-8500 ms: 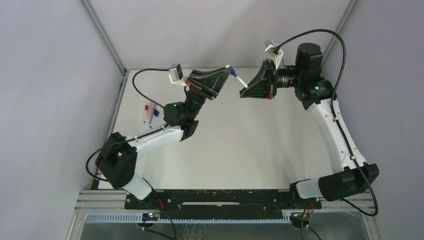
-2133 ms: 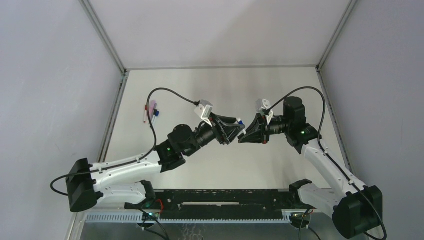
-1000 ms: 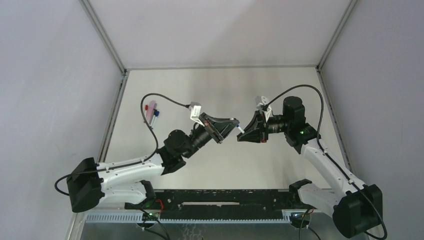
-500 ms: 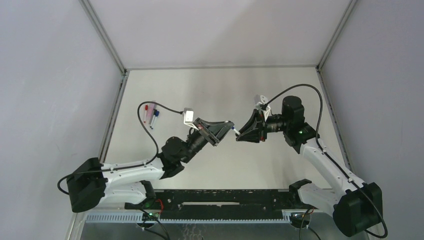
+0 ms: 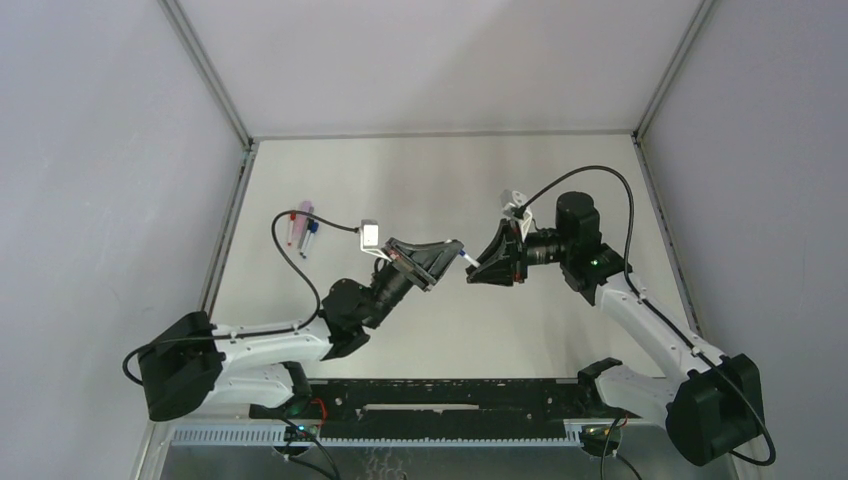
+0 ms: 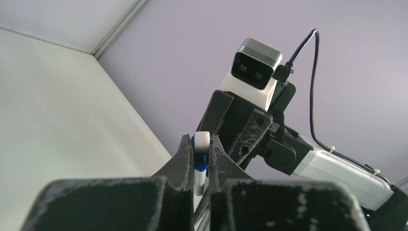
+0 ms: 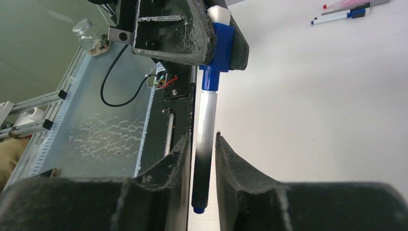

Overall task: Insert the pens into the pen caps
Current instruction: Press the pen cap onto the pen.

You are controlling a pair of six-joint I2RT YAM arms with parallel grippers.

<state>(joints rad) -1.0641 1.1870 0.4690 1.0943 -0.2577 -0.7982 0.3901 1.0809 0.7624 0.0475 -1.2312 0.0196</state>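
Inside left hand point(image 6: 200, 146), blue pen cap point(image 7: 222, 48) sits partly hidden.

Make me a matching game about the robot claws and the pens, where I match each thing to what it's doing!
Things:
1. left gripper
2. right gripper
3. thin blue-and-white stick pen
4. group of pens by the left wall

States:
A. lying on the table
B. jaws apart around the white barrel
C. up in the air between both arms
D. shut on the blue cap

Pairs: 1-D, 2-B, 3-C, 4-A
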